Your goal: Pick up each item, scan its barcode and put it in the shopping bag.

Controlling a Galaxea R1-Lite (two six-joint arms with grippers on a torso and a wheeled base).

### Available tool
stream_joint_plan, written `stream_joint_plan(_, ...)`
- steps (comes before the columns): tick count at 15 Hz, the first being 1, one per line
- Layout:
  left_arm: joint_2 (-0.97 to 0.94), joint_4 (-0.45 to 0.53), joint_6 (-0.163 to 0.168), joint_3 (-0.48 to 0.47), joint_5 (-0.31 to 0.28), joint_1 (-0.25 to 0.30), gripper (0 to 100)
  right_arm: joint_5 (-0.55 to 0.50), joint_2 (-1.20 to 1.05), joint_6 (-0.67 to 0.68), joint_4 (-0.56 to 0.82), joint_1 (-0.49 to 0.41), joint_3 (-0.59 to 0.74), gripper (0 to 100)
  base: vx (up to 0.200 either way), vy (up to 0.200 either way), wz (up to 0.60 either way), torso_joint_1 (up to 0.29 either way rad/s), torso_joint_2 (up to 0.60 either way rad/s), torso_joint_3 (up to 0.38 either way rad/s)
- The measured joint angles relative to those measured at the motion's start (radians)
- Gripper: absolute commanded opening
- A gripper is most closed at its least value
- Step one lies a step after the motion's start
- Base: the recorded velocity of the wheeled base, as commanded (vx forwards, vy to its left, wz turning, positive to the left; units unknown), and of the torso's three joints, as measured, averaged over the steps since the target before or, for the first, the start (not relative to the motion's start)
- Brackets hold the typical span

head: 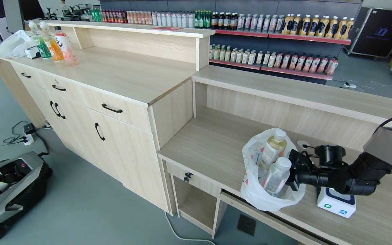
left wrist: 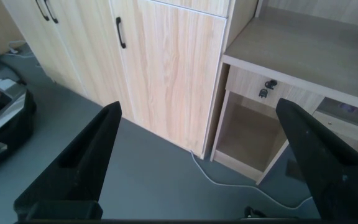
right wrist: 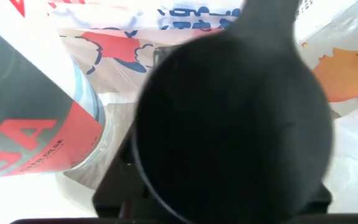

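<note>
Here the right gripper (head: 293, 173) sits at the rim of the shopping bag (head: 267, 200), on the bag's 3 o'clock side in the head view. It is hard against a white-capped bottle (head: 277, 175) that leans inside the bag. Whether the tool has hold of that bottle, I cannot tell; it is about half open and opening. In the right wrist view a dark round shape (right wrist: 229, 118) close to the lens hides the grip, with a red-labelled bottle (right wrist: 36, 124) and bag plastic beside it.

A second, yellowish bottle (head: 272, 148) stands in the bag at about 12 o'clock from the first, its cream cap above the rim. The bag rests on the low desk (head: 209, 146), near the front edge. A white box (head: 335, 203), possibly the scanner, sits on the desk at 3 o'clock from the bag, under the right arm.

The left gripper (left wrist: 197, 106) hangs over the grey floor (left wrist: 142, 174) in front of the cabinet doors (left wrist: 173, 68). Its two fingers (left wrist: 86, 162) are spread wide, with nothing between them.

Far off at 10 o'clock from the bag, three bottles (head: 51, 42) stand together on the high counter (head: 121, 71). Another white plastic bag (head: 9, 46) lies just at their 9 o'clock.
</note>
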Motion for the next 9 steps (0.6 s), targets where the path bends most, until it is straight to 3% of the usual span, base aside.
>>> stream_joint_plan(9, 0.000, 0.000, 0.000, 0.000, 0.000, 0.000, 100, 0.009, 0.000, 0.026, -0.004, -0.014, -0.012, 100, 0.000, 0.000, 0.00, 0.000, 0.00, 0.000)
